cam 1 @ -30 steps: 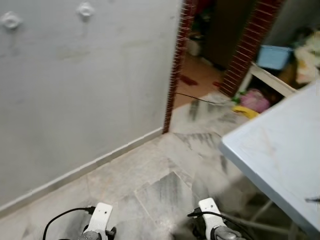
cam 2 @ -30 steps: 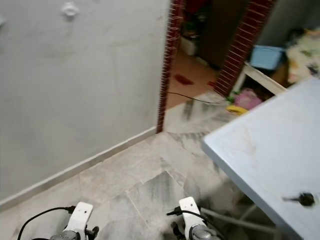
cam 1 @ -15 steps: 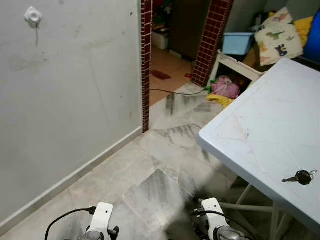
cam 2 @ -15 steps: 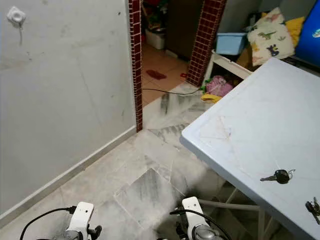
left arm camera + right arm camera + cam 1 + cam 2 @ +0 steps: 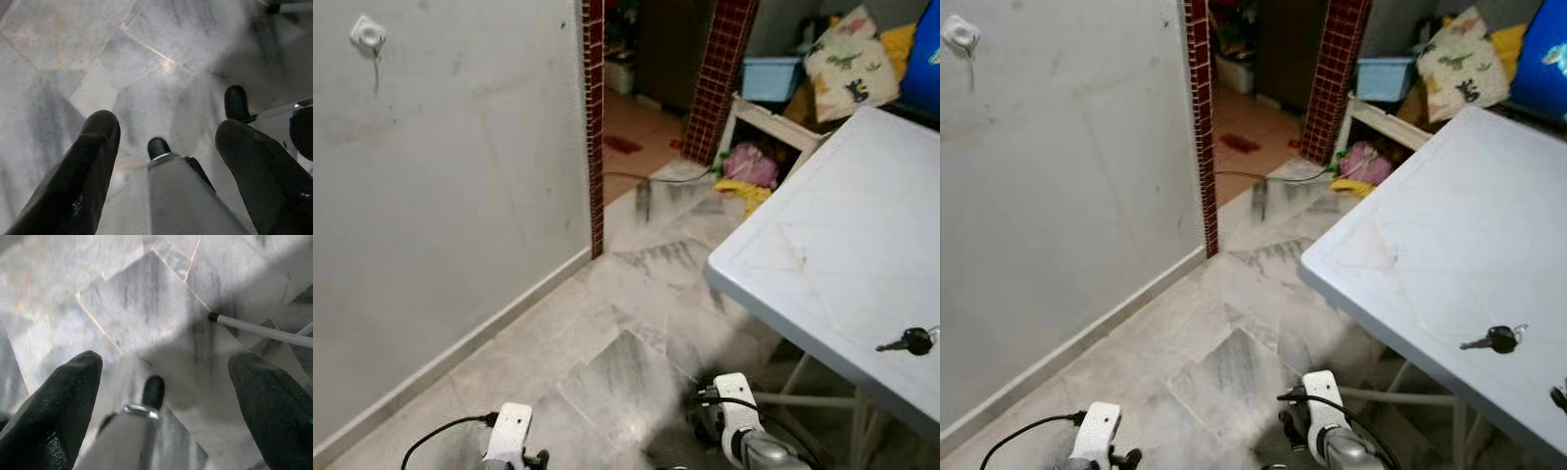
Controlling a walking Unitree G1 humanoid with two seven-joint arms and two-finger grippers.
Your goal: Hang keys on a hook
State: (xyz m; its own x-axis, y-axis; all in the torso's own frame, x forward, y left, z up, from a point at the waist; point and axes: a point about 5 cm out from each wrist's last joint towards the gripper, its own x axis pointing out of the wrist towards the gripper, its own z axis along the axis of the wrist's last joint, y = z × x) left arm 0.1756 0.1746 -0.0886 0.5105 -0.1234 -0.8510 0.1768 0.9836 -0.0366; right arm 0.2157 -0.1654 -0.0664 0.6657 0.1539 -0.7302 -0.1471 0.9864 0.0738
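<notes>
Keys (image 5: 1494,339) lie on the white surface (image 5: 1430,245), near its front edge. Hook (image 5: 367,35) on wall. My left tool (image 5: 166,142) and right tool (image 5: 161,382) hang low beside the surface, fingers spread wide, holding nothing.

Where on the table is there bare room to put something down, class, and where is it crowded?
Most of the white table is bare, from its corner nearest the doorway back to the far edge. The crowded part is the near right side, around the keys.
</notes>
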